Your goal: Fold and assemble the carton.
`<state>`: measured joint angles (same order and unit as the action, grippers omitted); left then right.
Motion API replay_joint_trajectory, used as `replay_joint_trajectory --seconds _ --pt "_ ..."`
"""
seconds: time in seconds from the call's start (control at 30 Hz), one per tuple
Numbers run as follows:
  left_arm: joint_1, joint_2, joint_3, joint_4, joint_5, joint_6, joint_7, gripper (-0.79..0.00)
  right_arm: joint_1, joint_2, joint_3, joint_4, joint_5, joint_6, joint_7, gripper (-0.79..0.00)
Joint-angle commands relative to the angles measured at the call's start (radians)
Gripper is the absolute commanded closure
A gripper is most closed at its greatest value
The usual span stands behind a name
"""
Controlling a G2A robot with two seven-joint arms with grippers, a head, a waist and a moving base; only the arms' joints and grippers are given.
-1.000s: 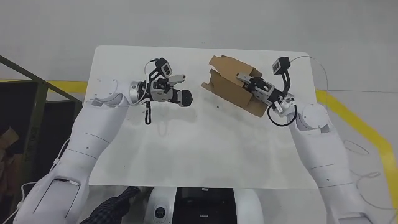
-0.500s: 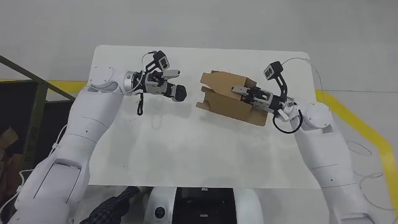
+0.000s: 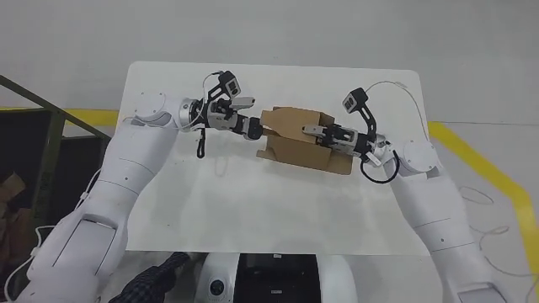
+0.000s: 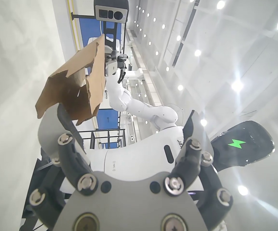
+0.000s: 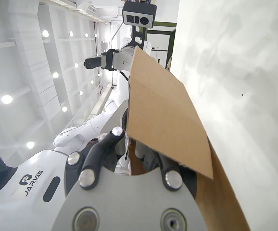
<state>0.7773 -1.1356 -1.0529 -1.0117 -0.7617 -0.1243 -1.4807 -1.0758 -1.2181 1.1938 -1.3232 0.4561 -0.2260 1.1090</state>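
Presently, location: brown corrugated cardboard carton (image 3: 295,135), half-formed, over white table (image 3: 253,210).
Right gripper (image 3: 324,132): clamped on its wall.
Left gripper (image 3: 255,128): spread wide at carton's end.
Handling: I judge it light, bendable; grip panel edges.

Bright, even light comes from round ceiling lamps (image 4: 237,85), which flare into starred glare. The white tabletop (image 3: 253,210) carries soft, faint shadows. Wrist views curve straight lines toward their edges.
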Motion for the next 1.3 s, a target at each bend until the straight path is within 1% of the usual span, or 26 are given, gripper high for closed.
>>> replay_joint_trajectory --seconds 0.0,0.13,0.23,0.4,0.63,1.07,1.27 --pt "-0.001 -0.002 0.000 -0.001 -0.011 0.005 0.002 -0.785 -0.001 0.000 -0.005 -0.003 -0.004 0.000 0.001 0.000" --pt "0.000 -0.004 0.000 -0.010 -0.015 0.007 0.007 -0.785 -0.005 0.001 -0.012 -0.009 -0.012 -0.010 -0.009 0.000" --pt "0.004 -0.003 -0.003 -0.016 -0.011 0.012 0.011 -0.785 -0.009 0.001 -0.003 -0.013 0.000 -0.027 -0.047 0.000" --pt "0.017 0.001 -0.008 -0.033 0.007 0.034 0.009 -0.785 -0.012 0.004 0.009 -0.020 -0.006 -0.033 -0.076 0.000" --pt "0.016 -0.001 -0.015 -0.021 0.007 0.017 0.042 -0.785 -0.014 0.006 -0.014 -0.037 0.005 -0.014 -0.013 0.000" --pt "0.001 -0.013 -0.002 -0.009 -0.021 0.023 0.033 -0.785 -0.017 0.004 -0.039 -0.045 0.001 -0.024 -0.047 0.000" --pt "-0.009 -0.018 -0.003 0.010 -0.024 0.012 0.042 -0.785 -0.020 0.006 -0.046 -0.052 0.005 -0.019 -0.033 0.000"
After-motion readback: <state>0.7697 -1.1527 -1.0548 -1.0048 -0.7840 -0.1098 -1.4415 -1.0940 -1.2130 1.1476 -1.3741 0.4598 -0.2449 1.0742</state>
